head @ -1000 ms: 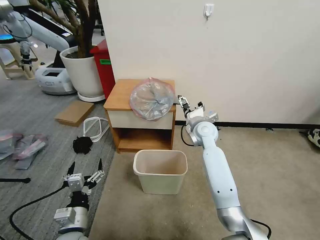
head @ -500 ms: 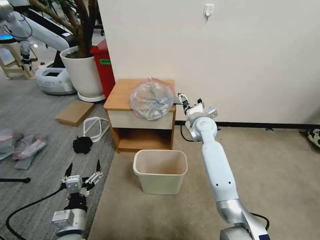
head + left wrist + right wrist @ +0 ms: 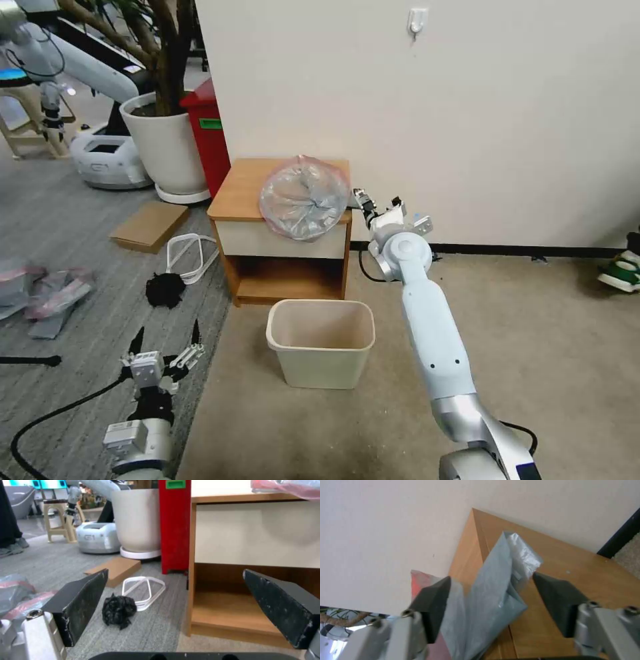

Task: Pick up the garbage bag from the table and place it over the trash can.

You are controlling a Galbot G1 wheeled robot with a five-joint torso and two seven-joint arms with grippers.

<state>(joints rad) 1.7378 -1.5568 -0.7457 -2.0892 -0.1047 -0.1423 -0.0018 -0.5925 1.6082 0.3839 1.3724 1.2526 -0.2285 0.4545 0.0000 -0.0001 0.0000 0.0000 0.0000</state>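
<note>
Your garbage bag [image 3: 305, 197] sits on the table [image 3: 243, 190], draped over its front right corner. It looks feather-light, limp and slippery — expect it to slide, so pinch a gathered fold at the edge rather than flat film. Your right gripper [image 3: 491, 607] is at the table's right edge, jaws closing, with a fold between them but not yet pinched. Your left gripper [image 3: 167, 343] hangs low, left of the table — spread wide, holding nothing.
</note>
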